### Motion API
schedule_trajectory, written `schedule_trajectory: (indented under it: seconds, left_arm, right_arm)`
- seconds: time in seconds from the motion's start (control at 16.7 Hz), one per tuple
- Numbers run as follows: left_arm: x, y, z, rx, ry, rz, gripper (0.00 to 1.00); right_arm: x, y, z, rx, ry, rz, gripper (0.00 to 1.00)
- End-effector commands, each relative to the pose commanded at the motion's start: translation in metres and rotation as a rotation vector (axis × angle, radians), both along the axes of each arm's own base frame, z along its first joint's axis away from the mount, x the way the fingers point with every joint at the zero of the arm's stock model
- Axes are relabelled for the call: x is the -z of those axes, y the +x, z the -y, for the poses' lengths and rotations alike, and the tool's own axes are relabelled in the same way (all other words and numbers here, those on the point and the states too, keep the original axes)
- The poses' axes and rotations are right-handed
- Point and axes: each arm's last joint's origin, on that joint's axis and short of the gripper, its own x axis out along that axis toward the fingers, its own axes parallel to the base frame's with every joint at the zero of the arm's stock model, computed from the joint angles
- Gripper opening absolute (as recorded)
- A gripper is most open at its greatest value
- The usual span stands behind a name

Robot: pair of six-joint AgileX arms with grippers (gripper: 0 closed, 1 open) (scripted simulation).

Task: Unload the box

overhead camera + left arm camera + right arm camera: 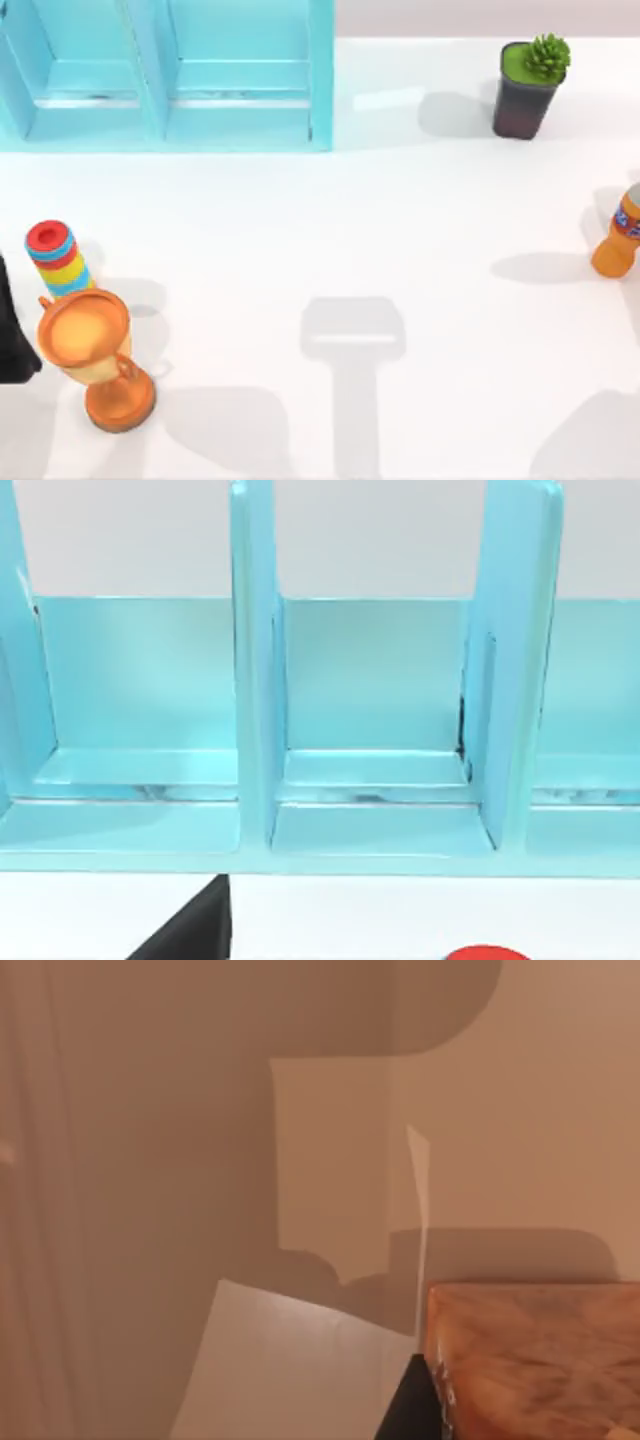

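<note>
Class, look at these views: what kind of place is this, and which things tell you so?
Probably a simulated tabletop test scene, not a real room: a plain white table holds a light blue compartmented box and unrelated props, such as an orange trophy cup and a potted plant.

left arm (14,335) (dark), table's left edge

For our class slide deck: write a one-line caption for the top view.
Orange trophy cup, striped ring stack, potted plant and orange bottle on a white table before a turquoise shelf.
</note>
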Motion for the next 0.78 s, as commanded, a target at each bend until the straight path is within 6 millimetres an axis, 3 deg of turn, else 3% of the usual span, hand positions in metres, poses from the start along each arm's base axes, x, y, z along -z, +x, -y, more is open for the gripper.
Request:
schedule_trajectory:
  seconds: [0.12,0.66,0.78]
  left_arm:
    - [0.0,0.0,0.0,0.0,0.0,0.0,1.0]
    - [0.0,0.0,0.0,0.0,0.0,0.0,1.0]
    - [0.0,0.0,0.0,0.0,0.0,0.0,1.0]
  right_arm:
    - [0.0,0.0,0.0,0.0,0.0,0.0,0.0]
    - [-0.002,0.0,0.001,0.002,-0.002,0.003,0.0]
    - [-0.017,-0.001,0.007,0.013,-0.009,0.033,0.0]
